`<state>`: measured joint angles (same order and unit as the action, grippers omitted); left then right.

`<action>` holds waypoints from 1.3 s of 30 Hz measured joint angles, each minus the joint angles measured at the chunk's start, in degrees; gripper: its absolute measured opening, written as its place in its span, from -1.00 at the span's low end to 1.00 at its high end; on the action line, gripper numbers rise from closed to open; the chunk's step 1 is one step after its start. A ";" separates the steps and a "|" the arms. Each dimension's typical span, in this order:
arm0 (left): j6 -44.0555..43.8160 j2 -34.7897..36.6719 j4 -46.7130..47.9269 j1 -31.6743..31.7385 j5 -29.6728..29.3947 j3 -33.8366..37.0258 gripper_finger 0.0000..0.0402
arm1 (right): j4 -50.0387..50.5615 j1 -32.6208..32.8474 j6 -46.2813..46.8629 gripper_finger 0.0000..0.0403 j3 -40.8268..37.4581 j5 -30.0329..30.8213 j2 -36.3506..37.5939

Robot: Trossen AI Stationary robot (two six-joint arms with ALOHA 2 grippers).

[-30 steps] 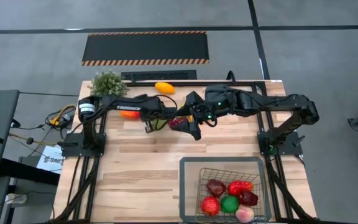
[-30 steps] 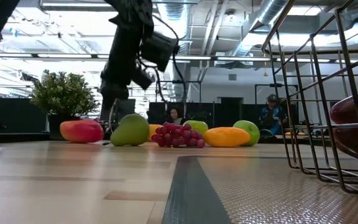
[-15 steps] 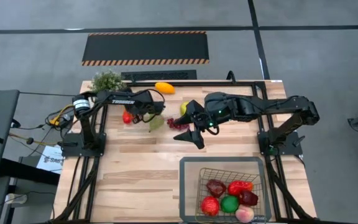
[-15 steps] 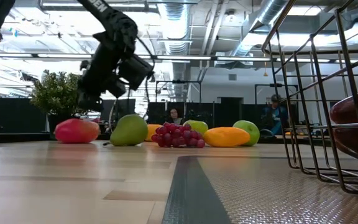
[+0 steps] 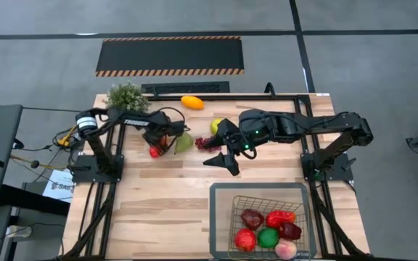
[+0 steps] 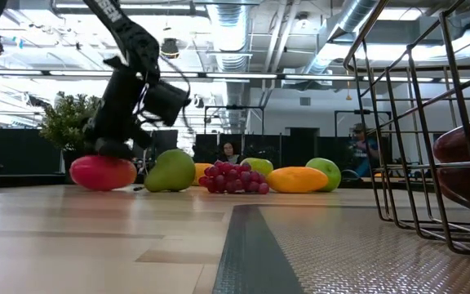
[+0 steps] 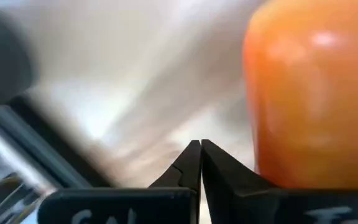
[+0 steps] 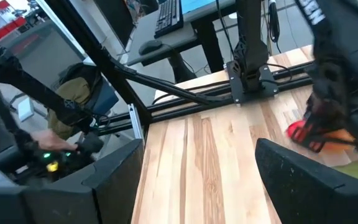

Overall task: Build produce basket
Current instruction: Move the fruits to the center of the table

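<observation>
A red-orange fruit (image 5: pixel 153 151) lies on the table's left half. My left gripper (image 5: pixel 157 143) is shut and comes down on it from above; in the low view my left gripper (image 6: pixel 109 149) sits on the fruit (image 6: pixel 102 173). To the right lie a green pear (image 5: pixel 183 143), a purple grape bunch (image 5: pixel 206 143), a yellow-green apple (image 5: pixel 216 125) and a yellow mango (image 5: pixel 191 102). My right gripper (image 5: pixel 215 148) is wide open, raised just right of the grapes and facing left. The wire basket (image 5: pixel 220 194) at the near right edge holds several fruits. My left gripper (image 7: pixel 197 146) has its fingers shut, and the outer side of one finger (image 7: pixel 229 171) lies against the red-orange fruit's flank (image 7: pixel 272 155). It comes slanting down from above and from the far side. The fruit rests on the table.
A bushy potted plant (image 5: pixel 125 96) stands at the far left corner. In the low view the basket's wire wall (image 6: pixel 431 122) fills the right side. Bare wood lies near the left edge (image 5: pixel 158 210). People sit in the room beyond the table.
My left gripper has drawn back from the middle of the table toward the left and come down onto the red-orange fruit. The fruit has slid a little toward the near edge. My right gripper has stayed open by the grapes.
</observation>
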<state>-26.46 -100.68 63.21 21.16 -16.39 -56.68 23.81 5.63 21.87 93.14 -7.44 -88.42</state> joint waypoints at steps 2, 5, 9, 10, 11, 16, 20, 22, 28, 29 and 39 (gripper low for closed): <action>-1.25 0.40 -1.94 -2.77 2.72 -1.43 -1.00 | 0.00 0.00 0.01 0.63 0.00 0.00 0.00; -3.87 0.62 -7.48 -6.76 6.35 -4.34 -1.00 | 0.12 0.00 0.10 0.63 0.00 0.00 0.00; -6.90 0.41 -20.18 -10.59 15.56 -6.69 -1.00 | 0.43 0.01 0.17 0.63 0.00 -0.01 0.00; -7.09 0.32 -23.82 -11.26 17.96 -7.12 -1.00 | 0.42 0.00 0.18 0.63 0.00 -0.02 0.00; -7.04 0.30 -26.87 -11.84 20.02 -7.72 -1.00 | 0.42 0.00 0.17 0.63 0.00 -0.01 0.00; -3.06 0.30 -27.15 -12.89 20.18 -15.71 -1.00 | 0.44 0.00 0.18 0.63 0.00 -0.02 0.00; 4.77 0.32 -11.75 -11.18 6.25 -26.62 -1.00 | 0.63 0.00 0.61 0.63 0.00 -0.02 0.00; 11.59 0.35 -9.30 -8.93 0.99 -30.55 -1.00 | 0.67 0.00 0.61 0.63 0.00 -0.02 0.00; 23.26 0.35 -8.98 3.31 2.73 -34.37 -0.85 | 1.84 0.23 1.13 0.63 0.00 -0.02 0.00; 25.89 0.32 -9.72 5.63 2.61 -34.31 -0.80 | 2.10 0.35 1.47 0.63 0.00 -0.02 0.00; 48.03 -1.19 -27.94 19.69 15.95 -30.71 -0.70 | 3.27 -0.41 2.09 0.63 -0.02 -0.03 0.00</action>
<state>21.57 -101.87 35.27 40.85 -0.44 -87.39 27.08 5.22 23.95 93.12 -7.47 -88.42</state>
